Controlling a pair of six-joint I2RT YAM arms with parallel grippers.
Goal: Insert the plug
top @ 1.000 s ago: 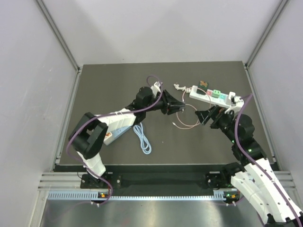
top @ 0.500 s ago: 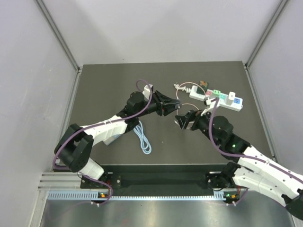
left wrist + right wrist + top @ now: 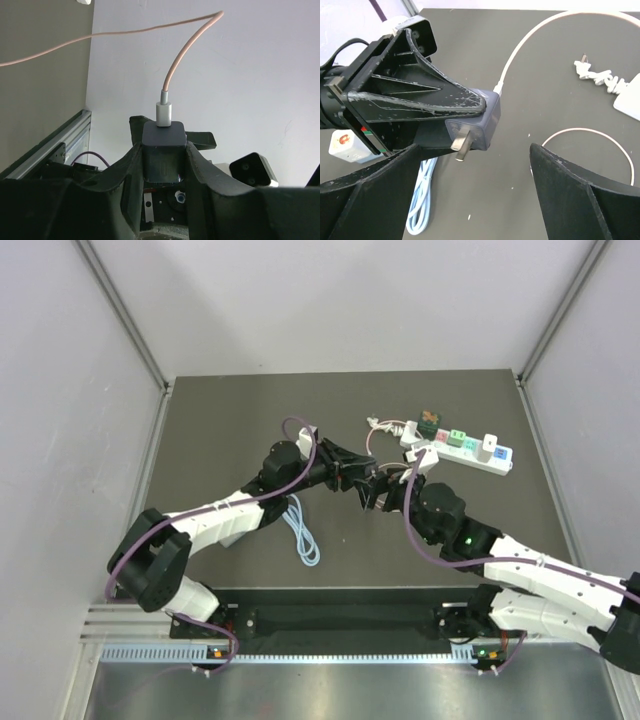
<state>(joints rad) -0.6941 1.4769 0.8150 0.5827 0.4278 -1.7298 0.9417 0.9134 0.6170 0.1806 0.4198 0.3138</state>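
Left gripper (image 3: 352, 472) clamps the plug (image 3: 475, 125) above mid-tabletop (image 3: 220, 420), prongs bare, cable (image 3: 176, 62) attached; right gripper (image 3: 377, 492) gapes wide just beside it, holding nothing; strip (image 3: 462, 448) lies toward the far right corner.

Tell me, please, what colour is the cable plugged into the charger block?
The cable on the charger block is pale pink; the left wrist view shows it best.

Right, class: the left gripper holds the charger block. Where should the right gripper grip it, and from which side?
Grip the charger block by its bare flat sides at the end where the cable enters, which sticks out past the left gripper. The prongs must stay free. The open right gripper should probably come from opposite the left one, straddling the block.
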